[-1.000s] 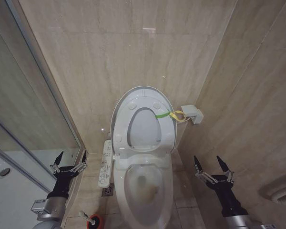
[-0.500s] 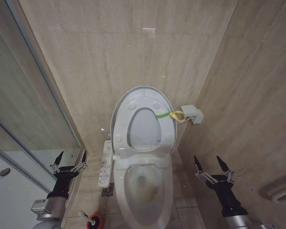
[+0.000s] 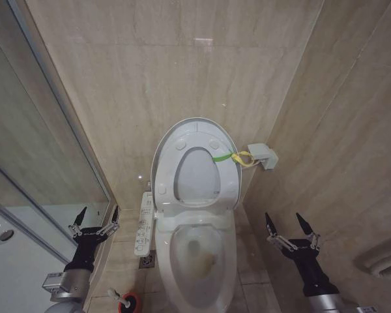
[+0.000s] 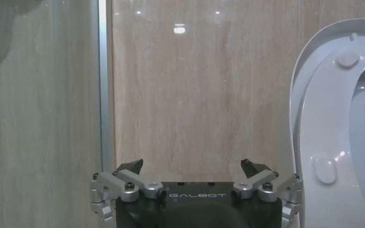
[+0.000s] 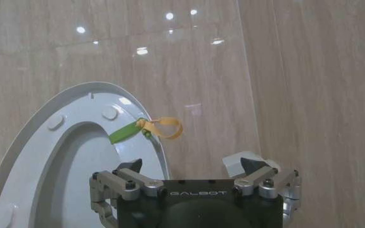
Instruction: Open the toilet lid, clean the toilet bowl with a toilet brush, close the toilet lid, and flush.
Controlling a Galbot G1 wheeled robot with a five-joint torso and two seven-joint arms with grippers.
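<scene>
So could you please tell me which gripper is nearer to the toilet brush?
Left. The left gripper hangs open above the toilet brush, which stands in its red holder on that side of the toilet bowl. The right gripper, also open, is across the bowl.

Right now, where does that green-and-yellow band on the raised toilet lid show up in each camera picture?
Head view: the green-and-yellow band hangs at the raised toilet lid's edge, on the robot's right, next to a small grey wall box.
Left wrist view: the band is not in this picture.
Right wrist view: the band sits at the lid's edge, above the right gripper.
Shared landmark: the lid's round bumpers.
</scene>
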